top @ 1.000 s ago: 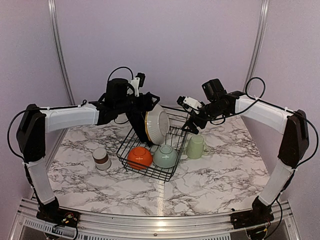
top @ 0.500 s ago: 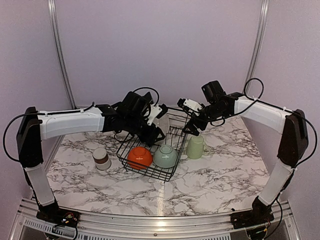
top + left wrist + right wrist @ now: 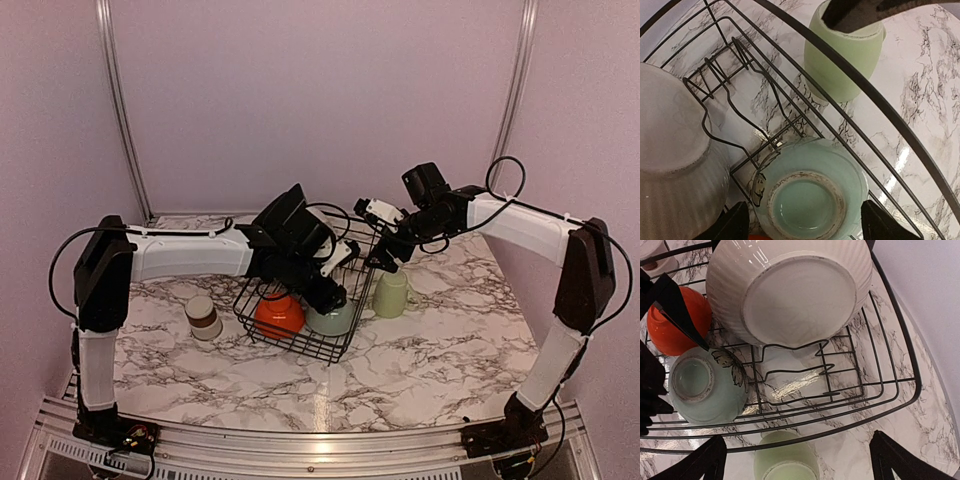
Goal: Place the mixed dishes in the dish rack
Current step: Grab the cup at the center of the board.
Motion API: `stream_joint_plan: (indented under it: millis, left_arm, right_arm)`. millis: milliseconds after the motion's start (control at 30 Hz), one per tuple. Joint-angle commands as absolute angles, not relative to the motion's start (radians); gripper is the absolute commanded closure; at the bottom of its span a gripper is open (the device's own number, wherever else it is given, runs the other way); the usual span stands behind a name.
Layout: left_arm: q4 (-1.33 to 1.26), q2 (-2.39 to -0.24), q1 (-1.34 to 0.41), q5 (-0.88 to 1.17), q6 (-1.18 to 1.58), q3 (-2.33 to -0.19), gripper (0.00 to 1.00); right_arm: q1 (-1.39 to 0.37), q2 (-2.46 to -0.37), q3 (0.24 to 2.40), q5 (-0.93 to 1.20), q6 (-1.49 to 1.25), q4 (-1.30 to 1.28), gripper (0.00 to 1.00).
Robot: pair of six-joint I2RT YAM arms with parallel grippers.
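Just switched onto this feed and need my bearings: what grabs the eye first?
The black wire dish rack mid-table holds a white ribbed bowl, an orange bowl and a pale teal bowl. The open left gripper hangs right above the pale teal bowl; a pale green mug stands outside, on the rack's right side.

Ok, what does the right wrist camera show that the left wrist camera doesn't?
Only the right wrist: the orange bowl mostly in view; the left wrist catches just a sliver. Only the left wrist: a dark shape over the green mug. Both: the white ribbed bowl, the upturned pale teal bowl, the mug, the dish rack.
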State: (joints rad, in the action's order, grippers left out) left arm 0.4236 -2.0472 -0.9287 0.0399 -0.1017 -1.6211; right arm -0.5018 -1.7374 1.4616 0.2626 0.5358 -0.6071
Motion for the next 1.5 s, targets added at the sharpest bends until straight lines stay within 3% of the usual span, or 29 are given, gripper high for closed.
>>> stream_joint_plan:
  millis: [0,500,833,1200,1467]
  left_arm:
    - [0.451,-2.1,-0.928,-0.006,-0.124,-1.651,0.21]
    - [0.398,-2.187,-0.927,-0.346,-0.101,-1.679,0.23]
    - [0.33,-2.083,-0.93,-0.246,-0.087,-1.627,0.2]
    - [0.266,-1.818,-0.94,-0.197,-0.052,-1.546,0.16]
    - [0.49,-1.667,-0.89,-0.278,0.019,-1.451,0.15]
  right_arm:
    - [-0.51,-1.731,1.474,0.265,0.547,-0.619,0.02]
    - [-0.509,-1.722,1.466,0.278,0.546,-0.618,0.02]
    - [-0.496,-1.689,1.458,0.261,0.54,-0.609,0.01]
    - [-0.328,-1.573,1.37,0.333,0.575,-0.592,0.02]
    - [-0.288,-1.559,1.171,0.325,0.718,-0.61,0.2]
